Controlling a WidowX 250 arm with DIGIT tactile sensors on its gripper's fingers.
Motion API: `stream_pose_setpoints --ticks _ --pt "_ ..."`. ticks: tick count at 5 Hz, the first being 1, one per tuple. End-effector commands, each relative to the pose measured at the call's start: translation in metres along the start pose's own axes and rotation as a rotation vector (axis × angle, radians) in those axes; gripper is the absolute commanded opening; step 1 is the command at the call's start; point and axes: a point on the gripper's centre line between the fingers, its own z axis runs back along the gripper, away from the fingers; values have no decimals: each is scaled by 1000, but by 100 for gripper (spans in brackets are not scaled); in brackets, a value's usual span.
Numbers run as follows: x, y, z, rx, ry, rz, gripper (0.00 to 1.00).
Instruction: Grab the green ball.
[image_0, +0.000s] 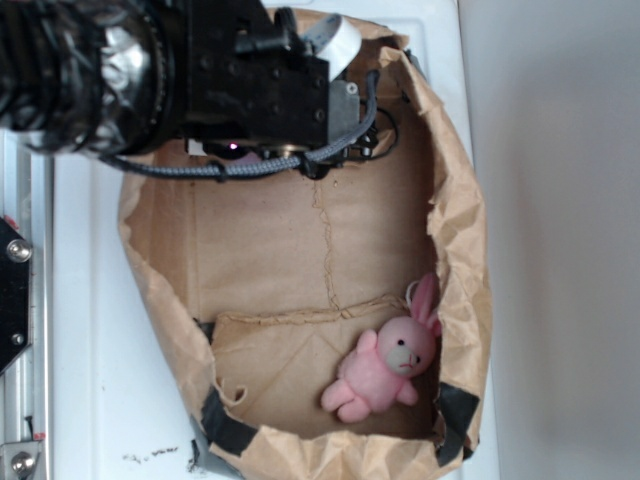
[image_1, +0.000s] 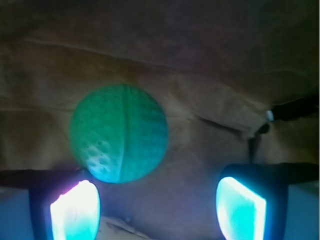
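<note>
In the wrist view the green ball (image_1: 119, 133), mint-green with a seam and dimpled texture, lies on brown paper just beyond my gripper (image_1: 157, 210). It sits left of centre, close above the left fingertip (image_1: 75, 210). The jaws stand wide apart with only paper between them, so the gripper is open. In the exterior view the black arm (image_0: 250, 85) hangs over the top end of the paper bag (image_0: 455, 210) and hides the ball.
A pink plush bunny (image_0: 385, 365) lies at the bag's lower right corner. The bag's crumpled paper walls rise all round, with black tape (image_0: 455, 415) at the lower corners. White table (image_0: 100, 330) surrounds it; a metal rail (image_0: 20, 300) runs along the left.
</note>
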Motion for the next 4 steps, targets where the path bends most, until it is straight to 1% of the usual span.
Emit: stream_pose_setpoints --ticks 1,3,4 --pt "8 -4 8 -77 -49 56 100" --pt "8 -8 -1 -98 -90 73 100" --pt "8 -9 -8 -106 -121 80 100"
